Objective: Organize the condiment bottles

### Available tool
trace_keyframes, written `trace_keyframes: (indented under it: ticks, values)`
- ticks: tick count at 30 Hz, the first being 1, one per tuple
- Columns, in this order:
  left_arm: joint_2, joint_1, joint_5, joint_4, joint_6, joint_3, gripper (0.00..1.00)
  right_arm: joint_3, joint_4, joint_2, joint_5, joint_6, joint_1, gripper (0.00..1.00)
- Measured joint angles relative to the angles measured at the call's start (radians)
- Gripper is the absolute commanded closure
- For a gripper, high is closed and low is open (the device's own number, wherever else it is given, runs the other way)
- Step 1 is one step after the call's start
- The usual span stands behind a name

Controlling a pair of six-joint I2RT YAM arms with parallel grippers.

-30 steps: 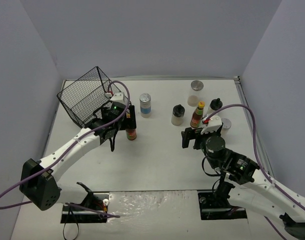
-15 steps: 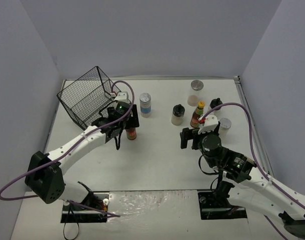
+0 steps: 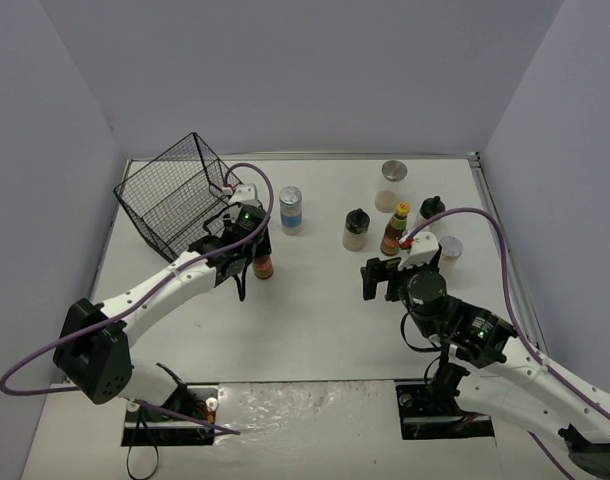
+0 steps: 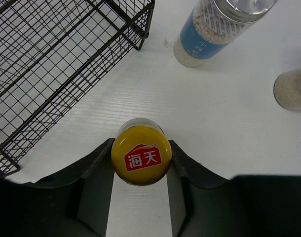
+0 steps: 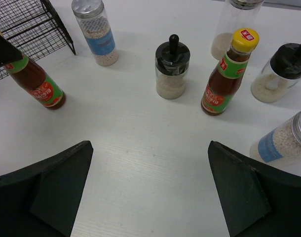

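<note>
We see a dark red, green-labelled glass sauce bottle [image 5: 39, 84], its round yellow cap [image 4: 140, 154] bearing a red logo, and a black wire-mesh basket [image 3: 170, 198].

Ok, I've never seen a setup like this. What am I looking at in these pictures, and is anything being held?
Two robot arms are bolted to a white table. One picture looks down from above; the other two come from cameras on each wrist. On the table are a black wire basket and seven small condiment bottles. The left gripper is closed on the yellow cap of a red sauce bottle beside the basket. The right gripper is open and empty, facing the other bottles.
</note>
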Motion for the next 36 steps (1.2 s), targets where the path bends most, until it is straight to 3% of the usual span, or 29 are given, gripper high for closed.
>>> trace_keyframes:
  ticks: [4,11,19,26,31,36]
  values:
    - [0.001,0.000,-0.011,0.002,0.001,0.001,1.00,0.000,-0.001,-0.004,-0.003,-0.008,0.000,0.00]
    - [0.001,0.000,-0.011,-0.132,0.015,0.093,1.00,0.002,-0.002,0.000,-0.005,-0.031,0.000,0.00]
    - [0.001,0.019,-0.036,-0.322,0.058,0.463,1.00,0.044,-0.011,0.022,-0.008,-0.055,0.000,0.00]
    - [0.033,0.216,-0.031,-0.450,0.117,0.759,1.00,0.098,-0.008,0.063,-0.022,-0.064,-0.001,0.00]
    - [0.106,0.373,-0.033,-0.499,0.167,0.881,1.00,0.104,-0.007,0.084,-0.035,-0.065,-0.001,0.00]
    - [0.220,0.463,-0.023,-0.508,0.194,0.982,1.00,0.105,-0.008,0.100,-0.044,-0.068,-0.006,0.00]
